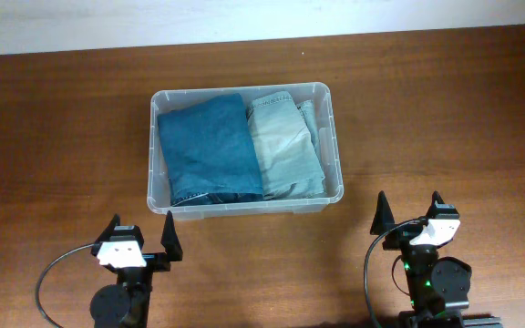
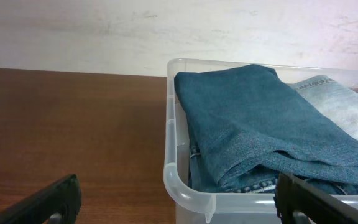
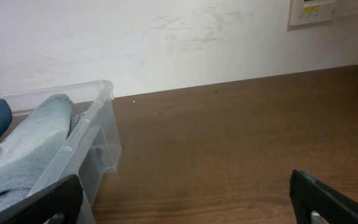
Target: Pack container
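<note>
Container (image 1: 244,208) sits btwn left gripper (image 1: 141,220) & right gripper (image 1: 409,199), slightly ahead.

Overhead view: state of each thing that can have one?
container: upright on the table, no lid on, holding two garments
dark blue jeans: folded, lying flat in the container's left part
light blue jeans: folded, lying beside the dark pair in the right part
left gripper: open, empty, near the container's front left corner
right gripper: open, empty, apart from the container
</note>
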